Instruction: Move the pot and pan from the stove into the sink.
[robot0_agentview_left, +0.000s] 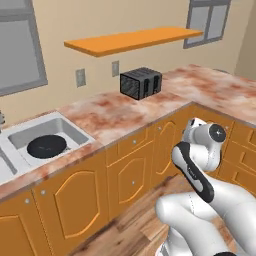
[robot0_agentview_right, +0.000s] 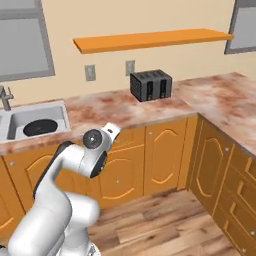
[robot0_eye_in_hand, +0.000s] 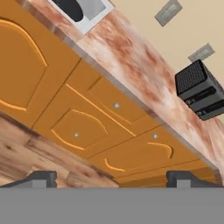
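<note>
The flat black pan (robot0_agentview_left: 46, 145) (robot0_agentview_right: 40, 127) lies in the right basin of the light grey sink (robot0_agentview_left: 75, 131) (robot0_agentview_right: 59, 111), at the left of both base views. In the hand view the pan (robot0_eye_in_hand: 70, 8) and a corner of the sink (robot0_eye_in_hand: 95, 9) sit at the top edge. My gripper (robot0_eye_in_hand: 111, 177) is open, its two dark tips spread wide with nothing between them. It hovers in front of the orange cabinets, well away from the sink. The pot and the stove are out of view.
A black toaster (robot0_agentview_left: 141, 82) (robot0_agentview_right: 151, 85) (robot0_eye_in_hand: 201, 89) stands on the marble counter (robot0_agentview_left: 120, 112) near the corner. An orange shelf (robot0_agentview_left: 132, 40) hangs on the wall above. Orange cabinets (robot0_agentview_right: 160, 155) line the front and the right side over a wooden floor (robot0_agentview_right: 165, 225).
</note>
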